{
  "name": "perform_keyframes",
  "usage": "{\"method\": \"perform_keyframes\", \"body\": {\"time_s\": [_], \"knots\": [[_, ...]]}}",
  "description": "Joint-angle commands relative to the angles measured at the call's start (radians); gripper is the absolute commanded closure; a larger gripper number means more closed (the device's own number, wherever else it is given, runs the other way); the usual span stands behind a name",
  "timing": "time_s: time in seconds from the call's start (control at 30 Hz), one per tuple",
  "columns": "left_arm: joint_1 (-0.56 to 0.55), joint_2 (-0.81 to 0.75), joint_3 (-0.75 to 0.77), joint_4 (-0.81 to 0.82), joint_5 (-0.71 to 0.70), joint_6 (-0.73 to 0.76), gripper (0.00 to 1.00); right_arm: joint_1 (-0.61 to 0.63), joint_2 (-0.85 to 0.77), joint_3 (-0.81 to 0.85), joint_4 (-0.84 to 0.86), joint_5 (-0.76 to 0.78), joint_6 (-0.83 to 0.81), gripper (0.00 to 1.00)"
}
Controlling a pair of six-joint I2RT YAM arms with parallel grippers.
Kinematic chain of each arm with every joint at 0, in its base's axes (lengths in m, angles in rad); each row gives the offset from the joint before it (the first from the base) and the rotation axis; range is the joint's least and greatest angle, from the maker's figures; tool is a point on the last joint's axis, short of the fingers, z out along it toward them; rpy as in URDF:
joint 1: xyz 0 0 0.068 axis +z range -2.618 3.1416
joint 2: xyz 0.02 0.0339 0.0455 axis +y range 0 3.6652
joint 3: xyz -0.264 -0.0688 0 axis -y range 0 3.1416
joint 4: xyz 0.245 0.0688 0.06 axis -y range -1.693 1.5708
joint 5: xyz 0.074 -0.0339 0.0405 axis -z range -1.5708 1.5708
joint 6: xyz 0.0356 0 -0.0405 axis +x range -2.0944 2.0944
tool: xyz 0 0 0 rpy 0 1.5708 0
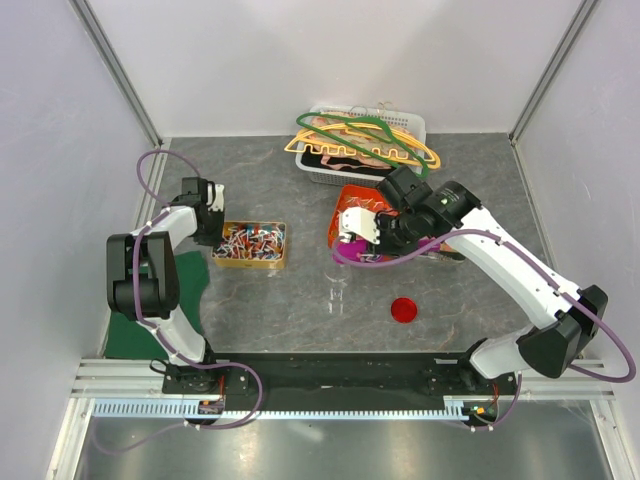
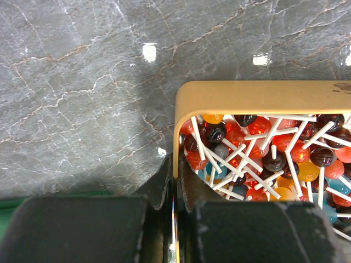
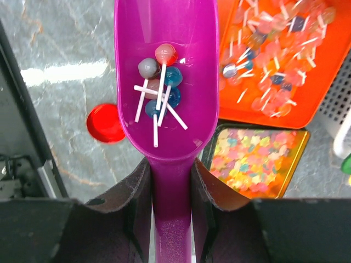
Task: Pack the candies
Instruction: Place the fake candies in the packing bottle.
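Observation:
The candies are small lollipops with white sticks, red, orange, blue and dark. Many fill a yellow tray [image 1: 250, 263], seen close in the left wrist view [image 2: 263, 90]. My left gripper [image 1: 212, 225] [image 2: 175, 164] is shut on that tray's left wall. My right gripper [image 1: 388, 224] [image 3: 171, 164] is shut on the handle of a purple scoop [image 1: 352, 246] [image 3: 181, 33] that carries several lollipops [image 3: 159, 82]. The scoop hangs above the table just in front of an orange tray [image 1: 350, 200] [image 3: 290, 109] of more lollipops. A clear glass jar [image 1: 337, 290] stands on the table in front.
A red lid [image 1: 404, 310] [image 3: 104, 123] lies right of the jar. A tin of small star-shaped sweets [image 3: 252, 159] sits beside the orange tray. A white basket [image 1: 410, 125] with big coat hangers [image 1: 360, 140] stands at the back. A green cloth [image 1: 190, 290] lies front left.

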Motion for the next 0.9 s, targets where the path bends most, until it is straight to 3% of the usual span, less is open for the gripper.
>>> {"method": "perform_keyframes", "body": {"time_s": [0.0,0.33,0.87], "knots": [[0.010,-0.016,0.011,0.040,0.024,-0.006,0.98,0.018,-0.024,0.000,-0.058,0.033,-0.028,1.00],[0.017,-0.017,0.010,0.040,0.025,-0.003,0.98,0.115,0.010,-0.006,-0.073,0.153,-0.003,1.00],[0.020,-0.020,0.008,0.040,0.038,-0.007,0.98,0.127,0.042,0.018,-0.069,0.250,0.001,1.00]]}}
